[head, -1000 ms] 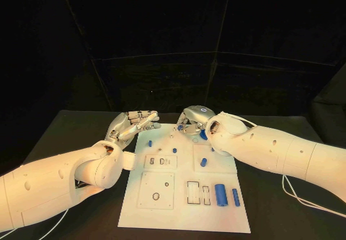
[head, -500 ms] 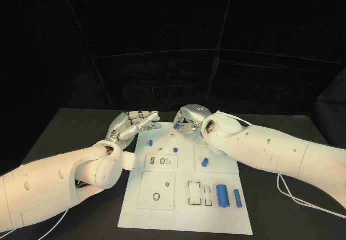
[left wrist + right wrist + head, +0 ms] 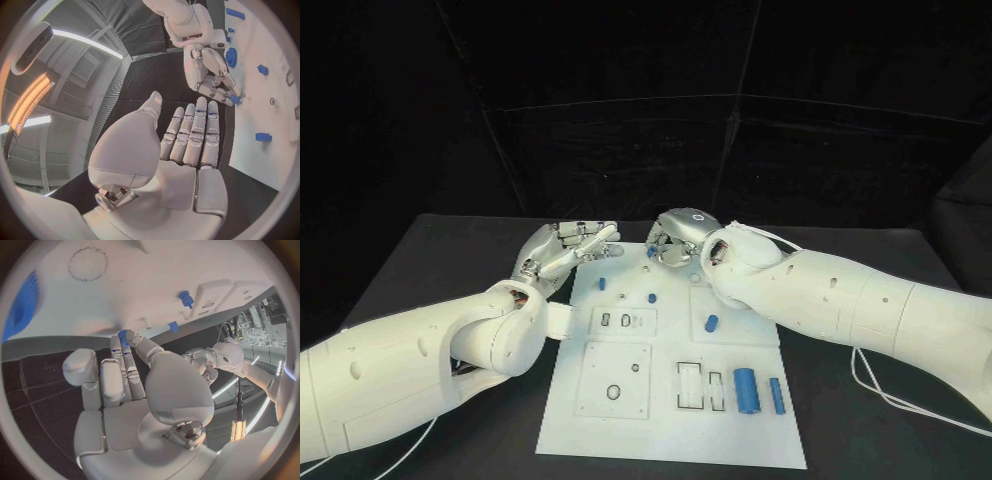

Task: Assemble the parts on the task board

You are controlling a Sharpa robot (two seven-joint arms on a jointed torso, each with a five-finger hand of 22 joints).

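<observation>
The white task board [image 3: 733, 440] lies in the middle of the table. My right hand [image 3: 678, 240] is over its far edge, and its thumb and a finger pinch a small blue part [image 3: 123, 335], also visible from the left wrist [image 3: 234, 99]. A blue gear [image 3: 231, 56] sits on the board under that hand's wrist. My left hand [image 3: 567, 250] hovers at the board's far left corner with its fingers [image 3: 194, 135] straight, side by side, and nothing in them. Loose blue parts lie on the board: a short one [image 3: 603, 284], a peg [image 3: 652, 298] and another [image 3: 710, 322].
Two blue cylinders [image 3: 746, 390] [image 3: 777, 396] lie near the board's right front, beside rectangular slots [image 3: 687, 385]. A plate with round holes [image 3: 615, 380] takes the left front. Both forearms flank the board on the black table [image 3: 877, 440].
My right hand has shifted a little left and toward the far edge, so the blue gear that showed beside it is now hidden under the wrist. The left hand has stayed still.
</observation>
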